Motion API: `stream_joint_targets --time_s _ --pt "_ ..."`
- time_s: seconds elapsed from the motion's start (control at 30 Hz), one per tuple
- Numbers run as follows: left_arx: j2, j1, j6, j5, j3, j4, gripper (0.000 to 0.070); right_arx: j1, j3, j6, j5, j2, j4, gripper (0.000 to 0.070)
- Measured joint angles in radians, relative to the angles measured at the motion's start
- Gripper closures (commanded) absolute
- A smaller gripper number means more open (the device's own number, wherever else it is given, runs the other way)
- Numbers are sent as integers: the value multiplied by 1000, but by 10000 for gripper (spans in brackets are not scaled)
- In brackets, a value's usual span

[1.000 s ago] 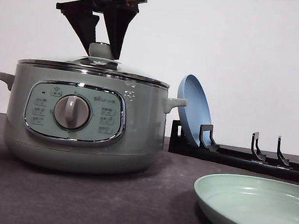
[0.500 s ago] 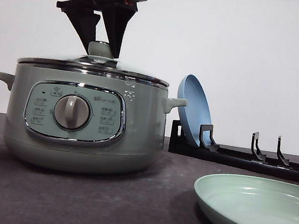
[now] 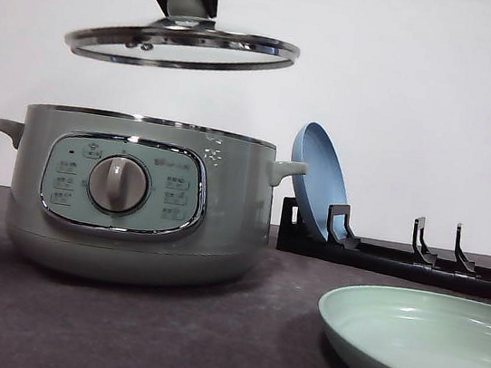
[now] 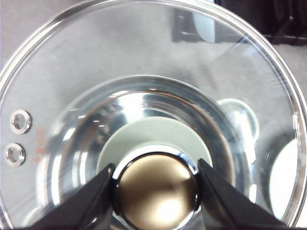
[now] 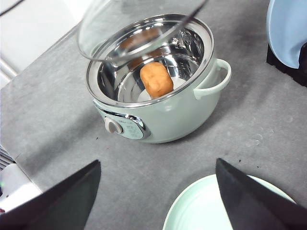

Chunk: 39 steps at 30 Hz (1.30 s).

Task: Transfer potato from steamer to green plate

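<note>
I have the left gripper clamped on the knob of the glass lid, its two black fingers pressed against either side of the shiny knob cap. In the front view the lid hangs level in the air directly above the steamer, well clear of its chrome rim, with the fingers coming down onto the knob from above.

The right gripper is spread wide open with nothing between its fingers. From its wrist camera I look down on the grey table: ahead of the open fingers stands the steamer, its bowl uncovered, and the potato lies on the floor of the metal bowl, toward the side nearer the handle. The lifted lid floats over the far part of the pot's mouth, partly overlapping it in that view. Just below the right gripper, between its fingertips and nearer than the steamer, sits the green plate, bare. Past the steamer's handle, off to the side of the right gripper, a blue plate leans upright in a black rack.
</note>
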Motion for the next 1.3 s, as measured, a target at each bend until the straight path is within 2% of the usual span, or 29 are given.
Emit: stream_joint_targets --time_s 0.33,0.93,1.1,1.3 --pt "-77 54 0 -31 2 -1 700 0 0 -12 3 0 0 234" --pt "-78 364 0 -35 2 -1 700 0 4 -21 -17 32 9 234" --pt "-78 438 0 -39 2 -1 700 0 114 -42 -54 183 -62 234" --pt "-78 489 0 -38 2 -1 700 0 372 -136 -77 461 -209 234"
